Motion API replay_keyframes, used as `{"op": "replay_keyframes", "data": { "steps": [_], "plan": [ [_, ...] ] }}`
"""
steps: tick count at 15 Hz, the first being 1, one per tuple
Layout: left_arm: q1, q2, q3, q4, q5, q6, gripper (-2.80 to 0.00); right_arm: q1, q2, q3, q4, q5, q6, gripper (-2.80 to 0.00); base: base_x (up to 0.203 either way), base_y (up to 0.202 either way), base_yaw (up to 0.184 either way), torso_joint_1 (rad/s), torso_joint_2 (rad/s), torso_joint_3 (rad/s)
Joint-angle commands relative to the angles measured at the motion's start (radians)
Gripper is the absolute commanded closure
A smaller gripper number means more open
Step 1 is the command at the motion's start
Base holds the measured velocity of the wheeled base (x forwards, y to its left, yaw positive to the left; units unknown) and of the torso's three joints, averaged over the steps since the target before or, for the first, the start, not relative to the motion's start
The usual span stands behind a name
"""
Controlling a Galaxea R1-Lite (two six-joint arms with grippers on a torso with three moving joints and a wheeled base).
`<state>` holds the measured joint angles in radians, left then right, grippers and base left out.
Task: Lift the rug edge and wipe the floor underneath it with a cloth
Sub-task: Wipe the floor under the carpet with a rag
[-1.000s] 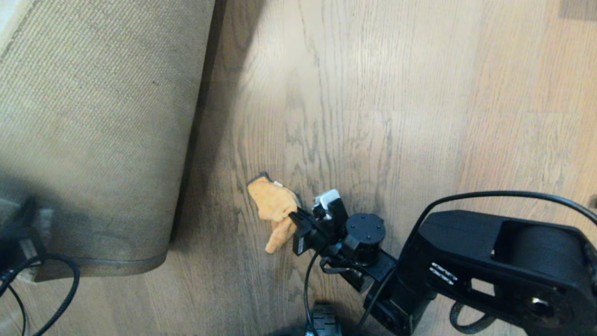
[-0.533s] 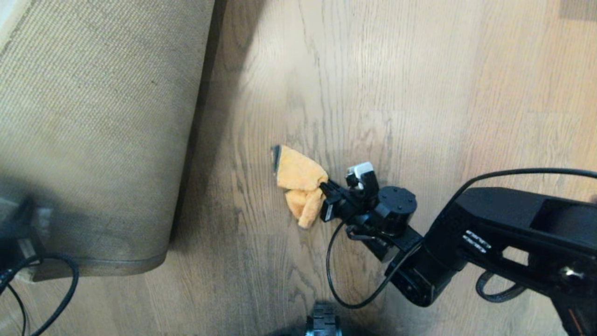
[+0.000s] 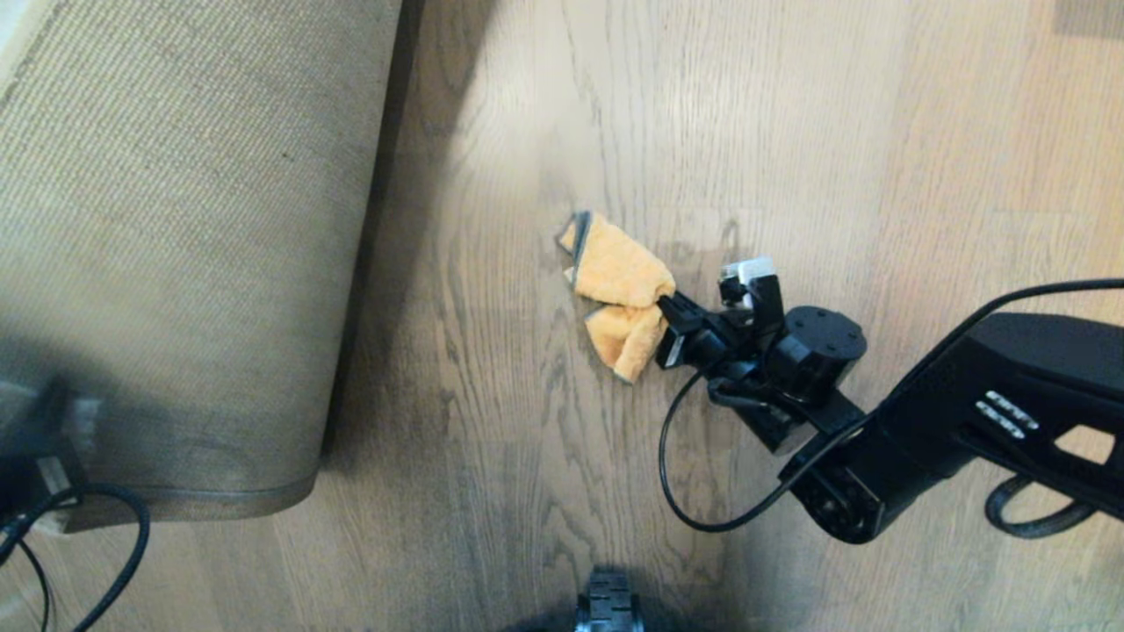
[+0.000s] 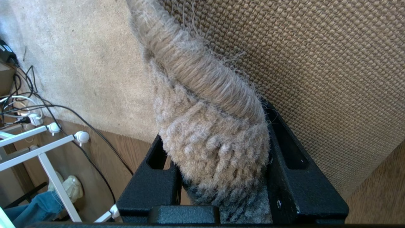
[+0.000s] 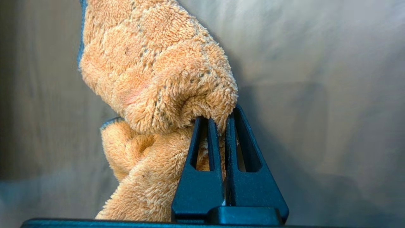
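- Right gripper jaws pinch the cloth above the floor, centre frame
- Left gripper clamps the rug edge raised at left
- Risk: cloth bunches, slips free

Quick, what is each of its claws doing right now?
Left gripper: shut on the rug edge, holding it up.
Right gripper: shut on the cloth, above the floor.
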<state>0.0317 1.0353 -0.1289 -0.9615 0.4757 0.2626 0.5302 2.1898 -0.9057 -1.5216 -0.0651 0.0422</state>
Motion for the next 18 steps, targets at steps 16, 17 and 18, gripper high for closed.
{"op": "replay_keyframes", "data": {
  "steps": [16,17,18],
  "plan": [
    [-0.001,0.002,0.009,-0.002,0.021,-0.003,0.0,0.29,-0.076,0.048,-0.048,0.064,0.002,0.0,0.0,0.0,0.0,0.0,0.0,0.0],
    [-0.001,0.003,0.009,0.0,0.021,-0.003,0.0,0.349,-0.075,0.053,-0.048,0.057,0.006,0.0,0.0,0.0,0.0,0.0,0.0,0.0],
    [-0.001,0.003,0.008,0.0,0.021,-0.003,0.0,0.404,-0.07,0.055,-0.048,0.04,0.01,0.0,0.0,0.0,0.0,0.0,0.0,0.0]
  ]
}}
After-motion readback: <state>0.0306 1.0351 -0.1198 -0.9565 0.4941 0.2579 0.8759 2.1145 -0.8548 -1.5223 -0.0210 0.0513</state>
